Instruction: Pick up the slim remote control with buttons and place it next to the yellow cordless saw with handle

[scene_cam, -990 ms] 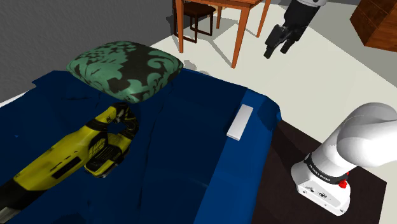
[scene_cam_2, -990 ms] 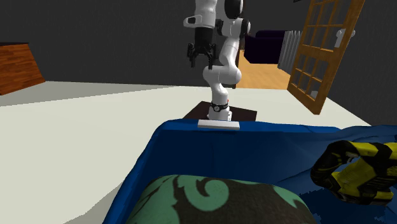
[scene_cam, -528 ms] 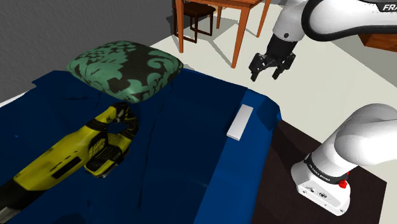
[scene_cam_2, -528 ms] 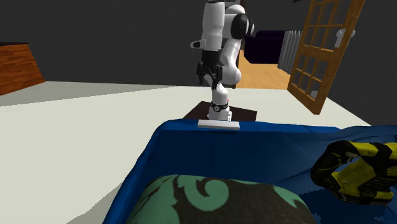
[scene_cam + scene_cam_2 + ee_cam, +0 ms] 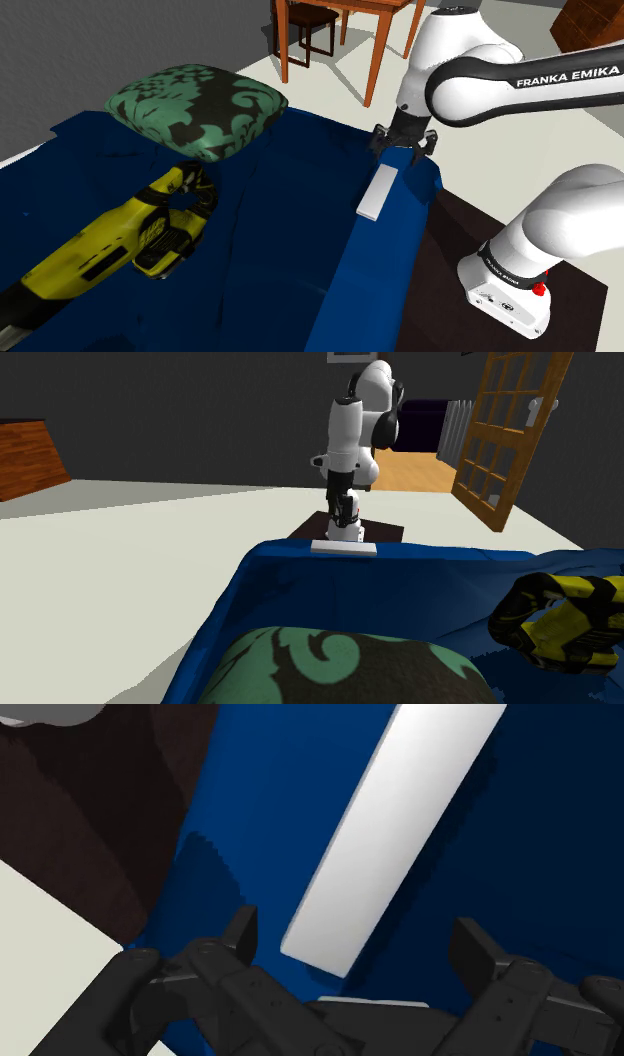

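The remote (image 5: 378, 191) is a plain white slim bar lying flat on the blue bed (image 5: 300, 200), close to its edge by the stand; it also shows as a thin white strip (image 5: 343, 548) in the second exterior view. My gripper (image 5: 403, 150) hangs open just above the remote's far end. In the wrist view the remote (image 5: 395, 829) lies below and between the spread fingertips (image 5: 241, 929), not touched. The yellow saw (image 5: 120, 240) with its black handle lies far off toward the shoulder view's lower left; its handle end (image 5: 560, 620) shows in the second exterior view.
A green and black patterned pillow (image 5: 195, 105) sits at the bed's far side. Wooden table and chair legs (image 5: 330, 35) stand beyond the bed. The dark stand top (image 5: 470, 290) borders the bed's edge. A wooden lattice door (image 5: 505, 432) stands behind the arm.
The arm has swung down from high above the floor toward the bed, bringing the open gripper just over the remote's far end. Remote and saw have not moved.
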`<state>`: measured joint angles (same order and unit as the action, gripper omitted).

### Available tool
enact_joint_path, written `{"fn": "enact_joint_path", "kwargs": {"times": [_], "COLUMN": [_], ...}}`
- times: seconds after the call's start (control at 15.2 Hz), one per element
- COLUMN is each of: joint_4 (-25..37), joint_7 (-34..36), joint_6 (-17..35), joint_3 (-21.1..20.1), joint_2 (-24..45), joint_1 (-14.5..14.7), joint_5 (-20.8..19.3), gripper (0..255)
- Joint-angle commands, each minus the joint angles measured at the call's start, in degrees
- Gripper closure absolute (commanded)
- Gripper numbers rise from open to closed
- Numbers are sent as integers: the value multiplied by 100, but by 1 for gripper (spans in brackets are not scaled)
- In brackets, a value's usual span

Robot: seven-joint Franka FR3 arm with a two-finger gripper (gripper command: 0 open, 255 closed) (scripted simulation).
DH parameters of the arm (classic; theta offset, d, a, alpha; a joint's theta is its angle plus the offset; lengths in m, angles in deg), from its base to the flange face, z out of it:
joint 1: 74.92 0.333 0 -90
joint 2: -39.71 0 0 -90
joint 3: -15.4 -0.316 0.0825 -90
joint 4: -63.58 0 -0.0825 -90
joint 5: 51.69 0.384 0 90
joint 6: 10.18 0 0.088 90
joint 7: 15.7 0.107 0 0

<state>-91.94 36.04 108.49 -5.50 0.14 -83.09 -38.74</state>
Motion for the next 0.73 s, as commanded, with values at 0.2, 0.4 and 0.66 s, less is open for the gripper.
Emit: {"fn": "enact_joint_path", "kwargs": {"times": [0.2, 0.4, 0.66], "joint_4": [-89, -222, -401], "joint_7": [1259, 1268, 1291], "joint_6": [640, 940, 1418], "joint_3": [-630, -702, -820], "joint_2": [728, 898, 1201], "joint_1": [-202, -213, -245], "joint_5": [344, 368, 389], "gripper": [0, 0, 0]}}
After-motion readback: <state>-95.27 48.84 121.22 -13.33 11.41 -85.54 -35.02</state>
